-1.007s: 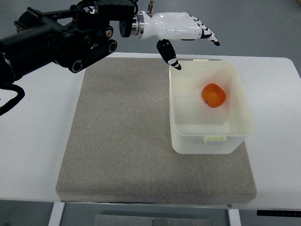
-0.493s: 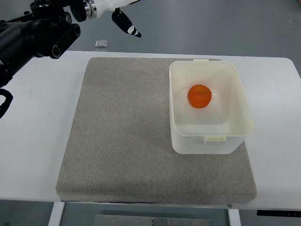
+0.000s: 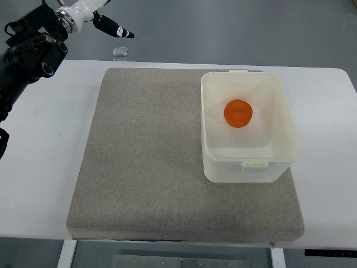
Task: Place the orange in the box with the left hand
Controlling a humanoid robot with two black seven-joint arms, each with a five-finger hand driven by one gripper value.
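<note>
The orange (image 3: 238, 113) lies inside the white plastic box (image 3: 249, 173), near the middle of its floor. The box stands on the right part of the grey mat (image 3: 145, 162). My left hand (image 3: 111, 25) is high at the picture's top left, far from the box, mostly cut off by the top edge. Its one visible dark-tipped finger sticks out straight and holds nothing. The black left arm (image 3: 28, 53) runs down along the left edge. No right arm shows.
The mat lies on a white table (image 3: 44, 167). A small square grey object (image 3: 119, 52) sits just beyond the table's far edge, below the hand.
The left hand has pulled back from above the box's far rim to the top left corner. The orange rolled slightly left inside the box and now lies still.
</note>
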